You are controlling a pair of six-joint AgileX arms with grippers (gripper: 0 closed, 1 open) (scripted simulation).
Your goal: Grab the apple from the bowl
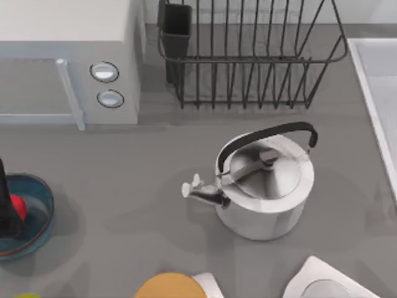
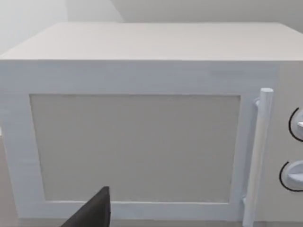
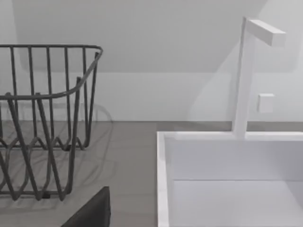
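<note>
The left tool [image 1: 6,205] is down over the blue bowl [image 1: 38,214] at the left edge of the bench [image 1: 124,186].
Biggest first: the white microwave [image 1: 68,62] stands at the back left; the wire dish rack [image 1: 248,56] is behind the shiny kettle [image 1: 267,186] in the middle; the bowl sits near the front left; the small red apple [image 1: 18,206] lies inside it, right beside the dark tool and partly hidden by it; I cannot tell if the tool is open or closed.

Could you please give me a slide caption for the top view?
Left gripper at the blue bowl by the red apple; kettle mid-table.
</note>
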